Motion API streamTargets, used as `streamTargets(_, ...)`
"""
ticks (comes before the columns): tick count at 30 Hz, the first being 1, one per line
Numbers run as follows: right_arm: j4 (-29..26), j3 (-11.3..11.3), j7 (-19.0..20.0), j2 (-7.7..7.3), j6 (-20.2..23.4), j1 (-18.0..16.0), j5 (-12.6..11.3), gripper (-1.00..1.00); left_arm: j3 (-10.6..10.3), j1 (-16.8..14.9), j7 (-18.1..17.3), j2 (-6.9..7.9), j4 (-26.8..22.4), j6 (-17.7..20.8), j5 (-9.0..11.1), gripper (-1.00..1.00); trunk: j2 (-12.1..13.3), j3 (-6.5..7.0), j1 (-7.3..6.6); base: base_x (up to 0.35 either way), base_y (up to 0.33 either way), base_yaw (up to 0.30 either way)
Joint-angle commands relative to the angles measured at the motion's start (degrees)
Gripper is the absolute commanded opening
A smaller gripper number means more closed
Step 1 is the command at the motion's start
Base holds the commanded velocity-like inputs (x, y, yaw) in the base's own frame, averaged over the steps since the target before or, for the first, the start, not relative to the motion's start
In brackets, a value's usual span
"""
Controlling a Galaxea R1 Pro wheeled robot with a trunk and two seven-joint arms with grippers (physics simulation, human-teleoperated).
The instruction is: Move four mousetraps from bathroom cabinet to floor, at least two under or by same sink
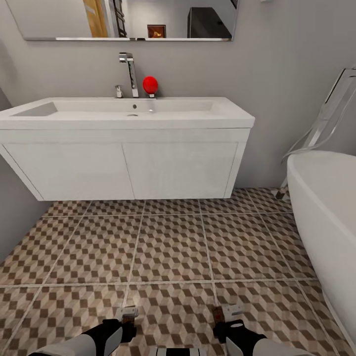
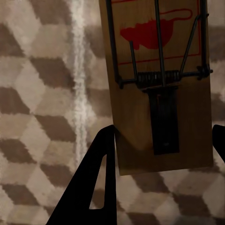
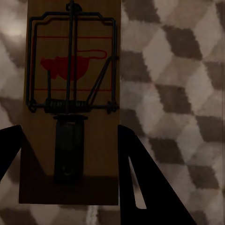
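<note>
**Two traps carried, sink just ahead**

Nearest the robot, both arms hang low over the floor [image 1: 173, 247]. The left gripper [image 1: 129, 316] is clamped on a mousetrap [image 2: 159, 89]: in the left wrist view its dark fingers [image 2: 101, 183] press the board's two long edges, with the wire spring and red mark facing the camera. The right gripper [image 1: 225, 316] grips a second mousetrap [image 3: 70, 108] the same way, one finger [image 3: 136, 178] against each side of the board. Patterned tiles lie behind each trap in the wrist views; how high they hang above the tiles I cannot tell.

Farther on, the sink [image 1: 133, 111] sits on its white vanity [image 1: 123, 168], with open floor under the unit. A tub [image 1: 326, 207] stands to the right.

This looks like the placing step for two traps. The next move probably calls for reaching the arms forward and down, lowering each trap flat onto the tiles under or right beside the vanity, then opening the fingers. The other two traps are yet to be set down.
</note>
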Motion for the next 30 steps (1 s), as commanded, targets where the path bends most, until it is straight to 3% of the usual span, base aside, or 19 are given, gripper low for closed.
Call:
streamTargets(1,0.1,0.3,-0.3,0.02,-0.1,-0.1,0.3,-1.0,-0.5,0.0,0.3,-0.03,0.0,0.2,0.3,-1.0,0.0,-0.04,-0.01,0.0,0.0,0.0)
streamTargets(4,-0.1,0.2,-0.5,-0.01,-2.9,-0.1,0.3,-1.0,-0.5,0.0,0.3,-0.09,-0.5,-0.4,-0.2,-1.0,0.0,-0.04,-0.01,0.0,0.0,0.0)
streamTargets(9,-0.3,0.0,-2.2,0.08,-6.0,-0.1,0.2,-1.0,-0.6,0.0,0.3,-0.09,-1.3,-5.2,-0.2,-1.0,0.0,-0.04,-0.01,0.0,0.0,0.0)
streamTargets(11,-0.6,0.2,-3.6,0.12,-3.6,-0.1,0.4,-1.0,-0.6,-0.2,0.5,0.0,-2.7,-4.5,-0.3,-1.0,0.0,-0.04,-0.01,0.0,0.0,0.0)
streamTargets(18,-9.3,0.1,-4.9,-0.1,7.4,-0.3,0.3,-1.0,-0.5,-0.7,1.5,0.55,-10.9,7.0,-0.1,-1.0,0.0,-0.04,-0.01,0.0,0.0,0.0)
streamTargets(25,-11.0,0.0,-5.1,0.13,10.3,-0.8,-0.1,-1.0,-0.6,-0.7,1.4,0.68,-11.8,8.3,0.0,-1.0,0.0,-0.04,-0.01,0.0,0.0,0.0)
streamTargets(30,-11.1,-0.2,-5.1,0.76,10.4,-2.5,-0.3,-1.0,-0.8,-0.7,1.1,-0.32,-11.3,7.1,-0.3,-1.0,0.0,-0.04,-0.01,0.0,0.0,0.0)
